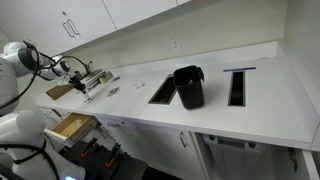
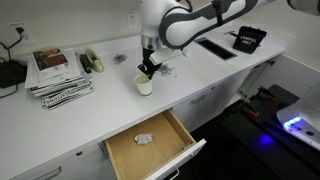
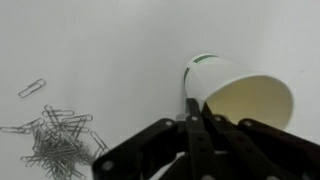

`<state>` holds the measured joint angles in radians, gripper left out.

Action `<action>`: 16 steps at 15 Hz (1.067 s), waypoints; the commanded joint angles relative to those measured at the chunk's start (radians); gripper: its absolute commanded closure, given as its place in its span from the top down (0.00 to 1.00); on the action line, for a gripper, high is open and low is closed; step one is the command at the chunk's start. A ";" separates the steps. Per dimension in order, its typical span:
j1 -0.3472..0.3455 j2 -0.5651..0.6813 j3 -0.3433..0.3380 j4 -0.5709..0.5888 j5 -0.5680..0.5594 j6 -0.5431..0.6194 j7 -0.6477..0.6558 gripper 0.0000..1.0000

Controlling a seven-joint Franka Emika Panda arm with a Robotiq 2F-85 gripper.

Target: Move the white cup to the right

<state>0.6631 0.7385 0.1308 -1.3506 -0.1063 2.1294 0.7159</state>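
On the left of the white counter point(image 2: 215, 95) we see a stack of flat printed magazines point(image 2: 60, 72), well apart from the cup. Moving right, the wrist view shows a loose heap of thin wire paper clips point(image 3: 55, 145) on the smooth matte surface, with 1 stray clip point(image 3: 32, 88) lying apart from the heap. Next comes the white cup point(image 2: 144, 87), standing upright near the middle of the counter, directly under the gripper point(image 2: 149, 70). From the wrist the cup point(image 3: 240, 95) reads as a tapered round shape, seemingly paper, with a thin green band on its outer wall and a pale cream inside. The gripper point(image 3: 193, 112) is black and angular. Its 2 fingers are drawn nearly together at the near edge of the rim, and they appear to pinch the wall between them, so the cup's body sits just right of the fingertips in that view. Below the counter front hangs an open drawer point(image 2: 130, 158), a shallow box of light wood holding 1 small pale item point(image 2: 145, 138). Farther right, a black boxy container point(image 2: 247, 38) rests on the counter beside a dark rectangular slot point(image 2: 215, 47).
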 commanded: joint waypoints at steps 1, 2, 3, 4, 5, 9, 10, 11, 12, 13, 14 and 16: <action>-0.015 -0.146 -0.037 -0.134 -0.010 -0.016 0.063 0.01; -0.024 -0.177 -0.052 -0.170 -0.005 0.002 0.083 0.01; -0.036 -0.207 -0.069 -0.208 0.000 0.018 0.103 0.01; -0.049 -0.231 -0.085 -0.239 0.004 0.030 0.116 0.01; -0.061 -0.252 -0.105 -0.268 0.000 0.044 0.131 0.01; -0.153 -0.303 -0.126 -0.355 -0.056 0.091 0.206 0.01; -0.176 -0.308 -0.131 -0.377 -0.073 0.116 0.227 0.01; -0.194 -0.319 -0.138 -0.403 -0.090 0.142 0.249 0.01; -0.213 -0.320 -0.143 -0.425 -0.101 0.171 0.273 0.01; -0.227 -0.325 -0.149 -0.443 -0.113 0.194 0.297 0.01; -0.242 -0.327 -0.155 -0.462 -0.120 0.215 0.319 0.01; -0.268 -0.325 -0.159 -0.488 -0.116 0.244 0.344 0.01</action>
<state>0.4217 0.4602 -0.0257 -1.7544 -0.2039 2.3198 0.9932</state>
